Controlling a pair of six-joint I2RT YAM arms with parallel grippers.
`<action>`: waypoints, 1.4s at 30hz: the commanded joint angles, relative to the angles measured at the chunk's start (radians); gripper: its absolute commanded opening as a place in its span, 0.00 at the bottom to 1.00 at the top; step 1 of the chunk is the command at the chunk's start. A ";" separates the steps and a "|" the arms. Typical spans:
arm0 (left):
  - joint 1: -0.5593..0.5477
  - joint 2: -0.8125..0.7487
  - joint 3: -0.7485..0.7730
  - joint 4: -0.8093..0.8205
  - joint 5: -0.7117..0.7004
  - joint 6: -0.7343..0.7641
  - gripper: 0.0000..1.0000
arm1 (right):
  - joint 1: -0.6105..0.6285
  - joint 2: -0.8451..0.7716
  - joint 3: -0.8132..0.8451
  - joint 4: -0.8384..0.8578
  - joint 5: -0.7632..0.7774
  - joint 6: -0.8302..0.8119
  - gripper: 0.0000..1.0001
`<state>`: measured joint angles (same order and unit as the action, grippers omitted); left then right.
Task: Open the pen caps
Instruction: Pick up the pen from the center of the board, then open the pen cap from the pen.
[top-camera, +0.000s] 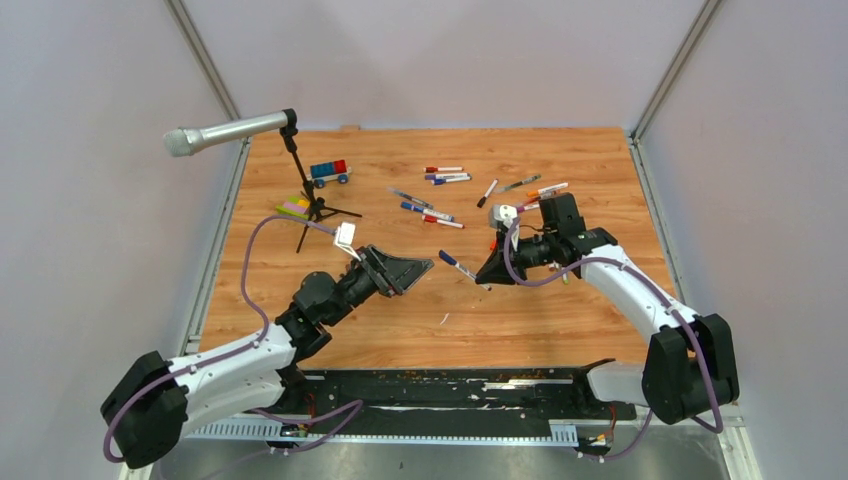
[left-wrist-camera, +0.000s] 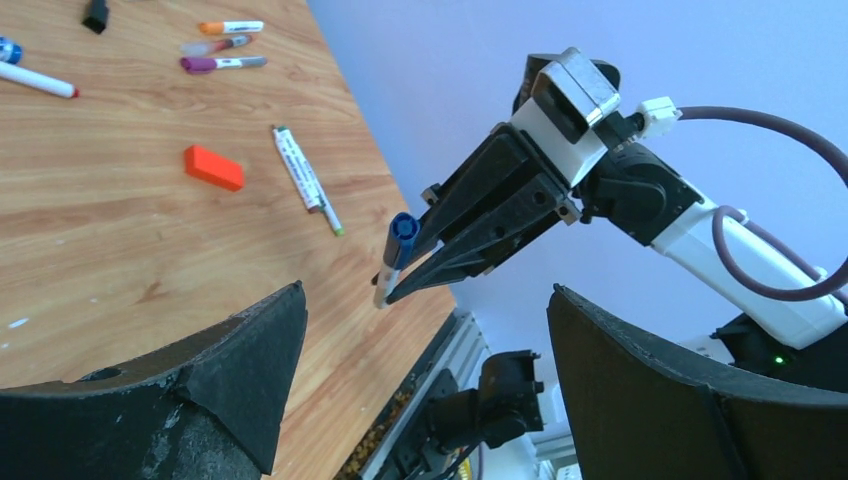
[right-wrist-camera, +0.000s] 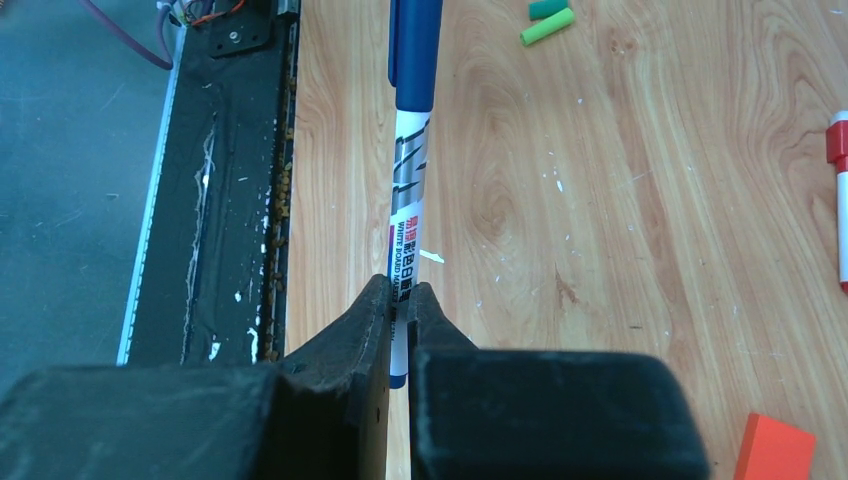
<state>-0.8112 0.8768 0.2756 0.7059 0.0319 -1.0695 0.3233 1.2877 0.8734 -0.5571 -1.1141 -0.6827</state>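
White pen (right-wrist-camera: 405, 200) with blue cap (right-wrist-camera: 415, 50) (red and blue lettering); orange-red block (left-wrist-camera: 214, 167); wood-grain table (top-camera: 560, 320).

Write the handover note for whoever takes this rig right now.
The right gripper is shut on the blue pen, held in the air, its blue cap pointing at the left gripper.
The left gripper is open and empty, just short of the cap.
The other pens lie scattered on the far half of the table; several look capped.
Done: one pen presented. Left: pull this cap, then the rest.
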 joint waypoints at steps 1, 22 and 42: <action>-0.028 0.065 0.062 0.118 -0.030 0.015 0.94 | -0.006 -0.011 -0.011 0.062 -0.095 0.017 0.00; -0.110 0.293 0.220 0.079 -0.098 0.056 0.59 | -0.006 -0.008 -0.034 0.106 -0.103 0.056 0.00; -0.145 0.344 0.243 0.085 -0.094 0.140 0.00 | -0.006 -0.028 -0.085 0.217 -0.162 0.173 0.43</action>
<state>-0.9363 1.2064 0.4782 0.7517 -0.0727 -0.9775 0.3172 1.2877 0.8059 -0.4366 -1.2072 -0.5674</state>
